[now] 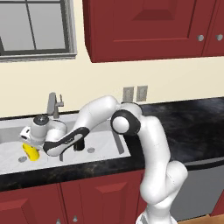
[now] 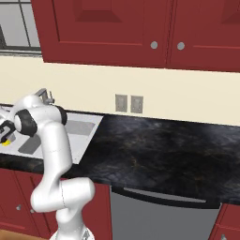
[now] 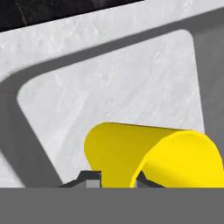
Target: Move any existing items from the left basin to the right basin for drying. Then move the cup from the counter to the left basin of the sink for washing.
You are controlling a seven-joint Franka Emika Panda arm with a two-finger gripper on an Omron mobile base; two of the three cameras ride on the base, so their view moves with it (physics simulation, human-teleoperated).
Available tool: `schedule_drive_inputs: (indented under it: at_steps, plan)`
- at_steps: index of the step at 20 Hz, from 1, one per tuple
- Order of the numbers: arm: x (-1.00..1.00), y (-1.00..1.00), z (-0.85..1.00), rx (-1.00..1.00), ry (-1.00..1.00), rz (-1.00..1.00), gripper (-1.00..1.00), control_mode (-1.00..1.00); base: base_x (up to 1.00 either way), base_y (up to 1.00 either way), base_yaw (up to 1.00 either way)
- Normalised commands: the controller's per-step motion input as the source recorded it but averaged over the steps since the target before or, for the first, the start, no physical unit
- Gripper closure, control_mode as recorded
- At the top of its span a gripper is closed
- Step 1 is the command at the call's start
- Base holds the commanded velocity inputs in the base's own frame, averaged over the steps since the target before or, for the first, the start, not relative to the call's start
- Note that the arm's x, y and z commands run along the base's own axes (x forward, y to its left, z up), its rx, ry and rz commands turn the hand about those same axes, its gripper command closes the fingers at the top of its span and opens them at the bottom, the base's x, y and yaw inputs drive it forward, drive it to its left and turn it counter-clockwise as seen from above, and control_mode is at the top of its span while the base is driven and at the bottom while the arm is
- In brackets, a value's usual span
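The yellow cup lies tilted on its side low inside the left basin of the sink, and my gripper is shut on it. In the hand view the cup covers the lower middle, with the gripper pinching its wall between the two fingertips above the pale basin floor. Whether the cup touches the floor I cannot tell. From the right base view the cup peeks out at the far left under the gripper. The right basin lies beside it.
A black cylinder stands in the right basin, close under my forearm. The grey faucet rises behind the basins. The black counter stretches to the right, with red cabinets overhead and a window at upper left.
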Motion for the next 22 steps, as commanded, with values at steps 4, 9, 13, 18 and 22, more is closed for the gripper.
schedule_drive_inputs:
  at_steps: [4,9,13,18,22]
  plan:
    - [0.14,0.19,-0.2,0.0,0.0,0.01,1.0,-1.0,0.0,0.0,0.0]
    - [0.05,0.16,-0.22,0.0,0.0,0.01,1.0,-1.0,0.0,0.0,0.0]
    - [0.07,0.14,-0.23,0.0,0.0,0.0,1.0,-1.0,0.0,0.0,0.0]
    - [0.11,0.13,-0.11,0.0,0.0,0.0,1.0,-1.0,0.0,0.0,0.0]
    - [0.13,0.16,0.0,0.0,0.0,0.0,1.0,-1.0,0.0,0.0,0.0]
